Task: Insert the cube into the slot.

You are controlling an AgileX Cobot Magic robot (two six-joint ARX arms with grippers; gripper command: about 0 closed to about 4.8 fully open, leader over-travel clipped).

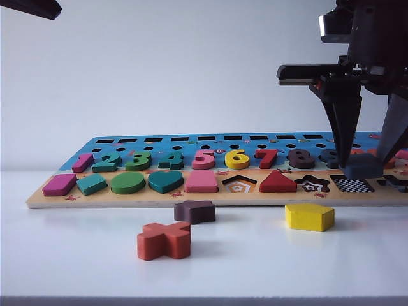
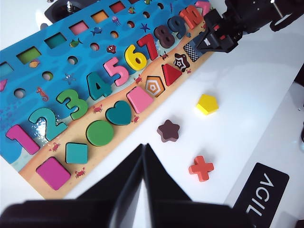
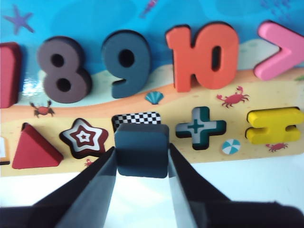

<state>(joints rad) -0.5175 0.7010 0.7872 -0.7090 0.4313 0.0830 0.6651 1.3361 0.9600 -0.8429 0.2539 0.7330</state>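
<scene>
Looking at the exterior view, we see our right hand point(image 1: 368, 162) at right pinching the navy cube point(image 1: 363, 167), poised just above the checkerboard slot point(image 1: 352, 184). From the left wrist view, our left hand point(image 2: 144, 156) hangs shut and empty over the white counter point(image 2: 247, 85). In the right wrist view, the matte, round-cornered block half-covers the recess.

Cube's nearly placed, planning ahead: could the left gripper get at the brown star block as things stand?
Probably yes: the left gripper, shut, hovers near the brown star block, bare table between.
</scene>
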